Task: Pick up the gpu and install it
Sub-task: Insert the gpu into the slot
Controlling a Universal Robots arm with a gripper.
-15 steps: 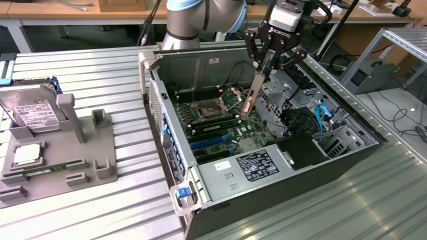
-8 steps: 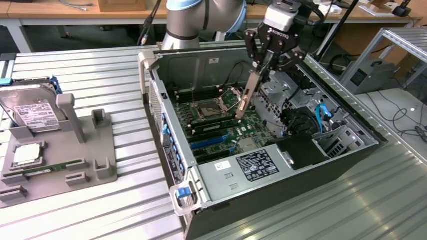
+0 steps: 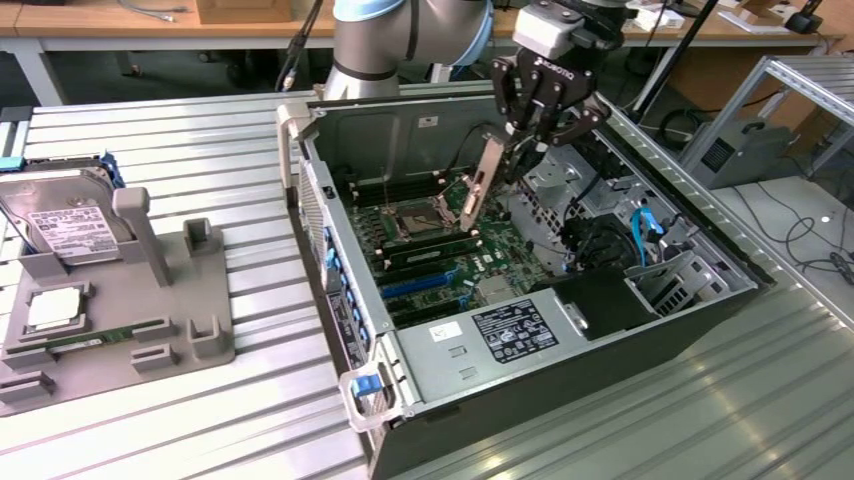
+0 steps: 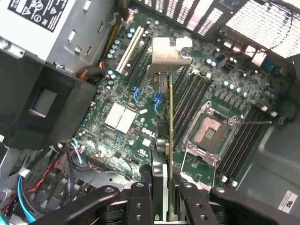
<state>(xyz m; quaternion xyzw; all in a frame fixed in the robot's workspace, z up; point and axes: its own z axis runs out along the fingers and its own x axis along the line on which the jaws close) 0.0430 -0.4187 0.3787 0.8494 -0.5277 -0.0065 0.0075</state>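
Gripper (image 3: 531, 122) pinching the gpu (image 3: 483, 190) between its fingers (image 4: 140, 199), card held upright and edge-on inside the open computer case (image 3: 400, 135), over the motherboard (image 4: 119, 91) beside the CPU socket (image 4: 206, 133).

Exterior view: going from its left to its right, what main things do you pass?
Hard drive → CPU socket → gpu → blue cable → grey box
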